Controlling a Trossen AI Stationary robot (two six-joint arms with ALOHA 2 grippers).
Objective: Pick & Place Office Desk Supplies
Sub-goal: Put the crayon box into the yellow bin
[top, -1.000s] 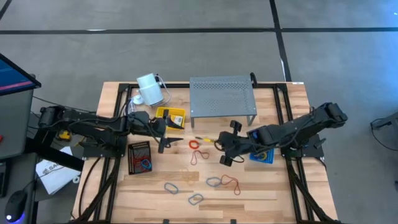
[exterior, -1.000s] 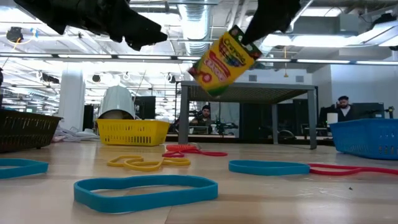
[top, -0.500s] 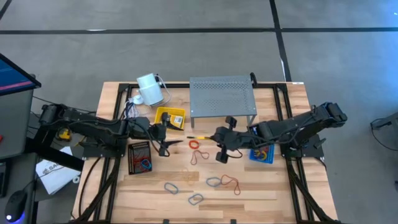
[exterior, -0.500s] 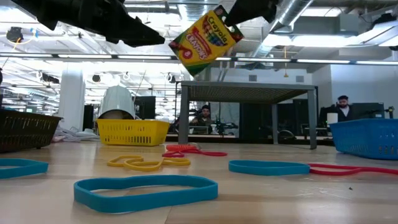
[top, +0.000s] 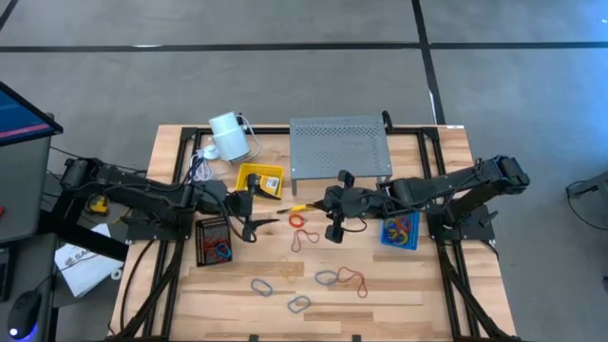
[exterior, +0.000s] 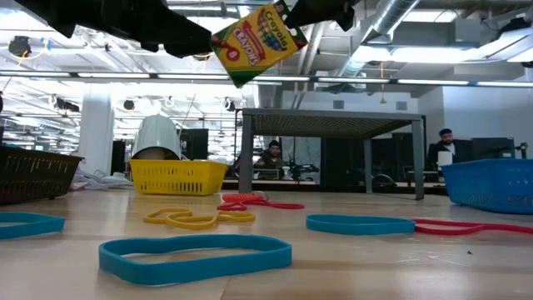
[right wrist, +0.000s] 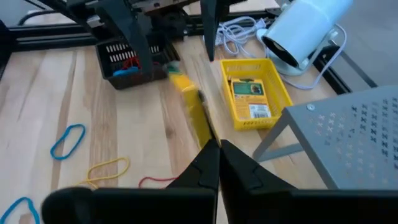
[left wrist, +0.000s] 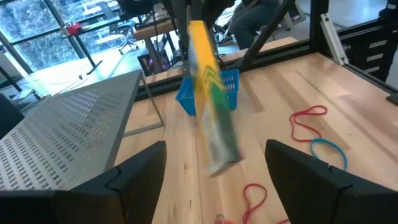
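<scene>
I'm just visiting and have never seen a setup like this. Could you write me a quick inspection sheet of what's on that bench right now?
Surface: wooden table, bare between items.
Job's things: crayon box held in the air; another in the yellow basket; rubber bands loose on the wood, more in the black basket and blue basket.
Clutter: grey perforated shelf; white cylinder.
Grippers: right gripper shut on the crayon box; left gripper open, facing it, not touching.
Cables: white cord coiled beside the cylinder.
Surroundings: people at desks behind the table; grey floor.
</scene>
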